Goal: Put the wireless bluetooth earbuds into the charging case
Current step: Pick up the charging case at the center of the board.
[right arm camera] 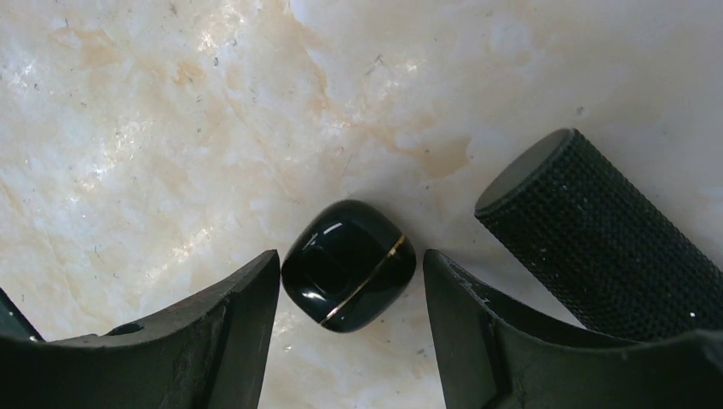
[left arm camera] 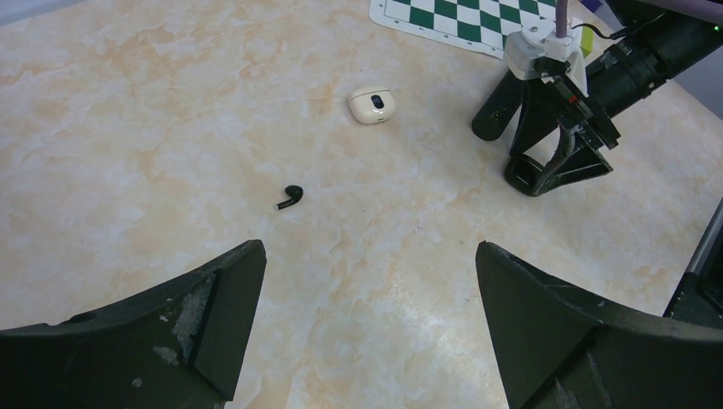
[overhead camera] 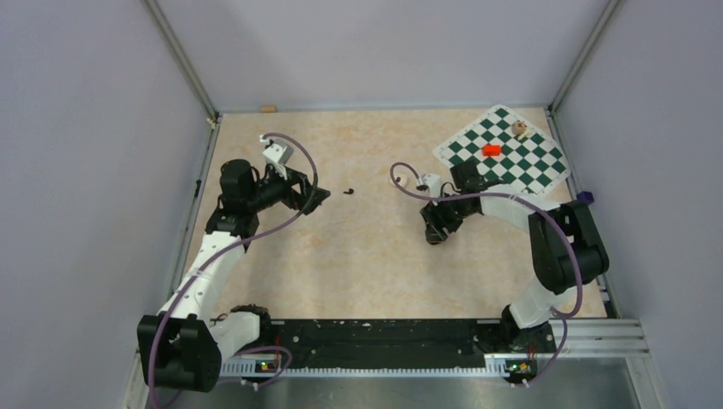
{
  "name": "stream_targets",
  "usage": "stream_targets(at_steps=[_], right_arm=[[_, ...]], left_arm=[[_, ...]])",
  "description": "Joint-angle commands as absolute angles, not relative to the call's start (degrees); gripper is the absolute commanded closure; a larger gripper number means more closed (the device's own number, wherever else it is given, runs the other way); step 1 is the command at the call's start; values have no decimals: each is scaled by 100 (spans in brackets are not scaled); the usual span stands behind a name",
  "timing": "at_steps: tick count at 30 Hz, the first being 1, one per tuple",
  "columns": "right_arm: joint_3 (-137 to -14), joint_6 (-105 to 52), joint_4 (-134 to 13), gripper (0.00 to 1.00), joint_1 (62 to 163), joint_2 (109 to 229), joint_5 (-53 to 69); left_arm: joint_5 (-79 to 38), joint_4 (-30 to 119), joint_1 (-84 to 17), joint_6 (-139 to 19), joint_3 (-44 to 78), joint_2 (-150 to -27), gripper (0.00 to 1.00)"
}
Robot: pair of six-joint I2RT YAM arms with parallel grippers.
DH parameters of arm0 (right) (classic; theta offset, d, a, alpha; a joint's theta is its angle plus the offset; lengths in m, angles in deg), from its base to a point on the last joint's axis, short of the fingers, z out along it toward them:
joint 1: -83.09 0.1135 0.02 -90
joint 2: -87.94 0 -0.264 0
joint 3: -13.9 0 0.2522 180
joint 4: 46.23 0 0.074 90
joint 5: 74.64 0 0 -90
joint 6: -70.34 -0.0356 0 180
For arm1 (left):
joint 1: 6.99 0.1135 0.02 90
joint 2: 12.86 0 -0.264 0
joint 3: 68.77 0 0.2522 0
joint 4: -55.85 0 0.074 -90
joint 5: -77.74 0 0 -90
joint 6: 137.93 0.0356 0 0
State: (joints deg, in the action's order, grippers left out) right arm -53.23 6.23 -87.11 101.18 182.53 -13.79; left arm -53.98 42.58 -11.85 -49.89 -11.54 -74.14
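The charging case (right arm camera: 348, 266), a glossy black rounded box with a thin gold seam, lies on the marble table. My right gripper (right arm camera: 349, 256) is lowered over it with a finger on each side. The left finger is almost touching and the right finger (right arm camera: 460, 298) stands a small gap off, so the gripper is open. One black earbud (left arm camera: 292, 197) lies alone on the table ahead of my left gripper (left arm camera: 369, 247), which is wide open and holds nothing. From above, that earbud (overhead camera: 349, 190) sits between the left gripper (overhead camera: 320, 198) and the right gripper (overhead camera: 435, 234).
A knurled black cylinder (right arm camera: 597, 247) lies just right of the case, close to the right finger. A small cream-coloured case (left arm camera: 373, 105) rests beyond the earbud. A green-and-white chessboard mat (overhead camera: 503, 149) with a red block (overhead camera: 491, 150) lies at the far right.
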Motion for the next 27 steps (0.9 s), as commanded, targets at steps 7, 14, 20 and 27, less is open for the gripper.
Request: stream_targets(at_steps=[7, 14, 20, 27], right_arm=[[-5097, 713, -8566, 37, 10629, 18007, -280], [-5100, 935, -8878, 33, 10629, 17765, -499], [-5021, 1162, -8891, 31, 10626, 17750, -714], [-5048, 846, -8620, 52, 10681, 17862, -641]], left_arm=[[-5445, 4577, -1200, -4916, -1216, -7355, 1], [-5480, 4583, -1221, -4934, -1222, -7394, 1], [-5467, 4587, -1222, -4934, -1229, -7390, 1], [-5376, 4587, -1239, -4949, -1208, -7442, 1]])
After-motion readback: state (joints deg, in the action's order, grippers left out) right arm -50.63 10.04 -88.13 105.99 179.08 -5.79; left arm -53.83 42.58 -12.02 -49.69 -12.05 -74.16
